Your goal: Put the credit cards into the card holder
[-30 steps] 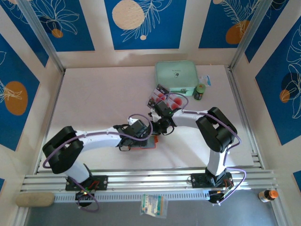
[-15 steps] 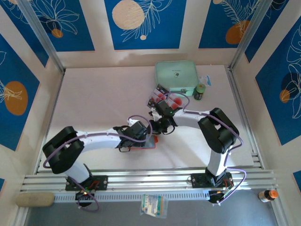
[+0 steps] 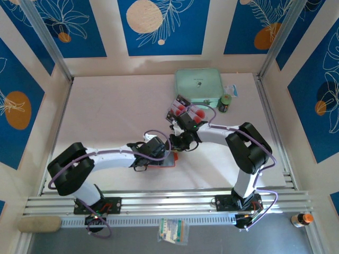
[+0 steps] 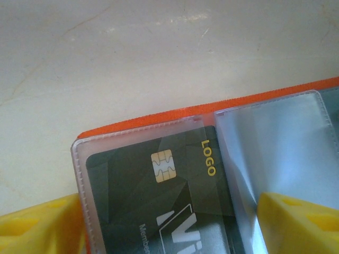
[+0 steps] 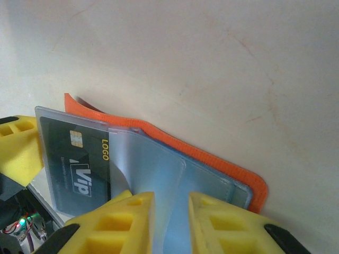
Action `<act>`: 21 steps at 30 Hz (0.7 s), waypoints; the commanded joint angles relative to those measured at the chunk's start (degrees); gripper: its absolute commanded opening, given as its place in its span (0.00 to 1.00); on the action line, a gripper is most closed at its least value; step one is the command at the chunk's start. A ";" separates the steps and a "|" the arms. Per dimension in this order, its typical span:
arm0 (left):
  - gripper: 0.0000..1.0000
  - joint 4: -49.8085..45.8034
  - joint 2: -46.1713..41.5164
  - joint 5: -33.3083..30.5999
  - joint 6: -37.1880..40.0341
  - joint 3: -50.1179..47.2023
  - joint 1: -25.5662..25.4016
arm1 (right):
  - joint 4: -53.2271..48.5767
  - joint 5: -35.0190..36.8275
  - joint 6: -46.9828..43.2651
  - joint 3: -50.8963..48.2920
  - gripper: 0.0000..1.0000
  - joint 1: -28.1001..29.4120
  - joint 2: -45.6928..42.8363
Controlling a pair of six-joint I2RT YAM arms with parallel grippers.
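The holder (image 5: 201, 177) lies open on the table just below the middle of the top view, with both grippers crowded over it, and that crowding is the first hazard. The left gripper (image 4: 169, 211) stands wide, one finger at the lower left corner of its wrist view against the edge of a pocket with a dark card (image 4: 159, 196) in it, the other at the lower right over the next pocket. The right gripper (image 5: 172, 209) is narrow, with a loose clear sleeve (image 5: 153, 169) running into the gap at the bottom of its view (whether it actually pinches the sleeve I cannot tell). If it does and pulls upward, the light holder could lift or skid out from under the left fingers. The orange cover looks raised at its far left end in the right wrist view. If it lets go, the sleeve would likely flop back and shut the pocket. Tilting the holder could let the dark card slide out. Neither gripper has a card, and the cards (image 3: 186, 111) sit above the grippers in the top view, so fetching one probably means releasing something here.
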 commanded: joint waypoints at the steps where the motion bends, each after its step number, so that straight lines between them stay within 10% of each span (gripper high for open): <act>1: 0.81 -0.55 -0.90 -0.51 -0.55 -1.05 -0.83 | 0.49 -1.94 0.77 -0.74 0.24 0.64 1.81; 21: 0.97 -0.25 -9.29 -3.16 -1.76 -2.84 -0.91 | 0.39 -8.04 3.00 1.51 0.21 1.57 -0.63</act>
